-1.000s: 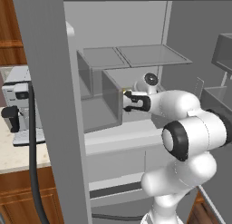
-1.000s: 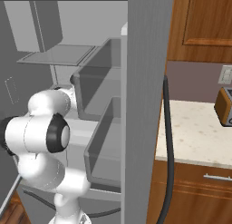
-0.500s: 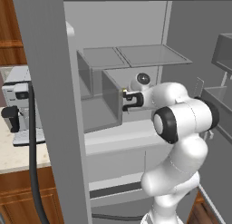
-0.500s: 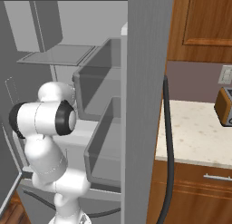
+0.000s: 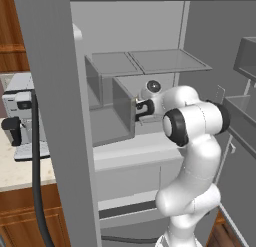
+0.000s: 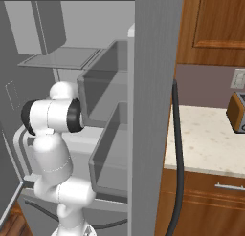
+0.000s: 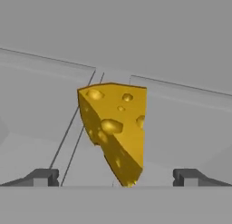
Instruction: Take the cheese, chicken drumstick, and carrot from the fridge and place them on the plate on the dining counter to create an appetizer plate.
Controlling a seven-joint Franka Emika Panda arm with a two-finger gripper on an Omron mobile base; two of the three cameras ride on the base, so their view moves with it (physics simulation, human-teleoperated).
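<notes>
In the hand view a yellow-orange cheese (image 7: pixel 115 128) wedge with holes stands on a pale grey fridge shelf (image 7: pixel 181 128), straight ahead. My gripper (image 7: pixel 115 177) is open, with one dark fingertip (image 7: pixel 43 177) far to each side of the wedge and neither touching it. From the left base view the hand (image 5: pixel 139 110) reaches into the open fridge (image 5: pixel 150 26), partly behind a grey bin (image 5: pixel 122 111). The chicken drumstick, carrot, plate and dining counter are out of view.
Glass shelves (image 5: pixel 145 61) sit above the hand. Grey bins (image 6: pixel 107 149) flank the arm, and the fridge's grey wall (image 6: pixel 155 87) rises close on the right. A coffee machine (image 5: pixel 20 116) and a toaster (image 6: pixel 237 111) stand on the speckled wall counter (image 6: pixel 206 144).
The elbow has swung up and leftward, and the hand has pushed a little deeper into the fridge. The gripper has stayed open.
</notes>
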